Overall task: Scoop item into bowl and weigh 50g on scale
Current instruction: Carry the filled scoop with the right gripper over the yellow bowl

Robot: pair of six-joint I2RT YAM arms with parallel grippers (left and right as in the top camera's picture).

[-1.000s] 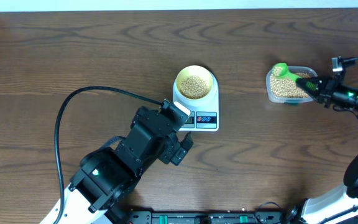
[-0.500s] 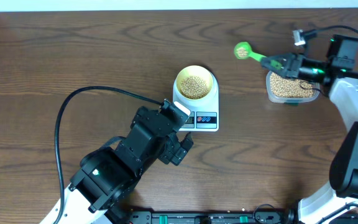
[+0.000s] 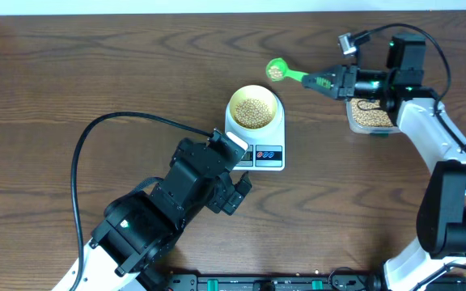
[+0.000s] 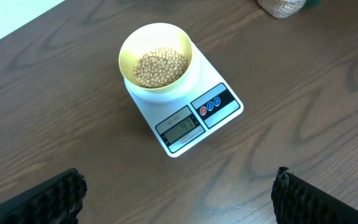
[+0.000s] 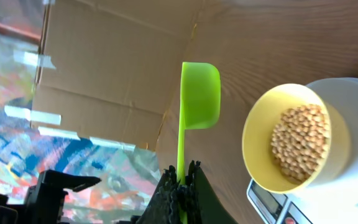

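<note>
1. The right gripper (image 3: 330, 82) had its jaws pressed tight on the thin handle of a green scoop (image 3: 275, 70) — in the right wrist view the handle ran straight out from between the fingertips (image 5: 180, 186) to the cup (image 5: 199, 93).
2. From overhead the cup showed tan contents and hung over bare table (image 3: 95, 65), out past the jaw tips and short of the bowl (image 3: 254, 109).
3. The clear tub (image 3: 369, 117) of beans lay just behind and under the right jaws.
4. The pale yellow bowl sat on the white scale (image 3: 269, 153), partly filled with beans (image 3: 254, 111) — ahead of the right jaws and off to one side of the scoop (image 5: 284, 146).
5. The left gripper (image 4: 178, 183) had its jaws spread wide, holding nothing.
6. Bowl (image 4: 156, 59) and scale (image 4: 194, 121) lay ahead of the left jaws, centred on the gap and apart from both fingers.
</note>
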